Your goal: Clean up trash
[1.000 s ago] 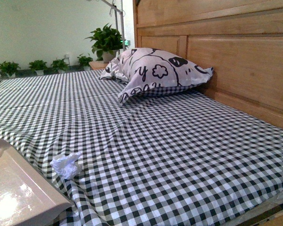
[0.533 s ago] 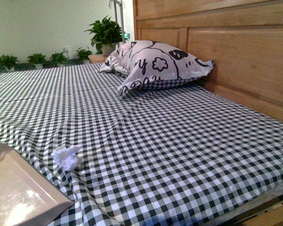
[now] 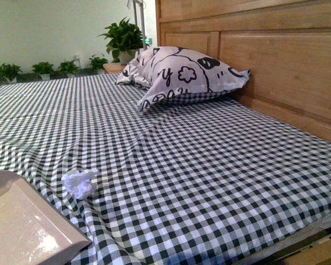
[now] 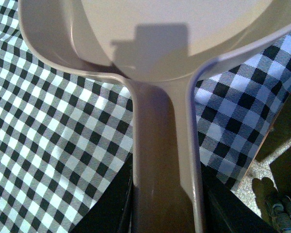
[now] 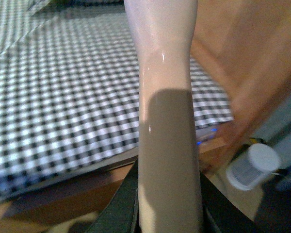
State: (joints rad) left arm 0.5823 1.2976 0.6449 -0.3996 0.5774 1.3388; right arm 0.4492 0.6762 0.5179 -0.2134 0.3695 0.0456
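The trash, a small crumpled white paper wad [image 3: 80,183], lies on the checked bedsheet [image 3: 198,165] near the front left. The beige dustpan [image 3: 22,229] rests on the sheet just left of and in front of the wad, a short gap apart. My left gripper [image 4: 165,204] is shut on the dustpan handle [image 4: 160,160]; the pan [image 4: 174,29] lies over the sheet. My right gripper [image 5: 169,208] is shut on the beige brush handle [image 5: 165,121], held beside the bed's edge; the brush head is out of view. Neither gripper shows in the front view.
A white black-patterned pillow [image 3: 182,77] leans against the wooden headboard [image 3: 276,66] at the back right. Potted plants [image 3: 121,38] stand beyond the bed. In the right wrist view a white-capped container [image 5: 252,167] sits on the floor by the bed frame.
The front view has shifted slightly; the dustpan sits a little closer to the wad and lower in frame. The wad has not moved on the sheet.
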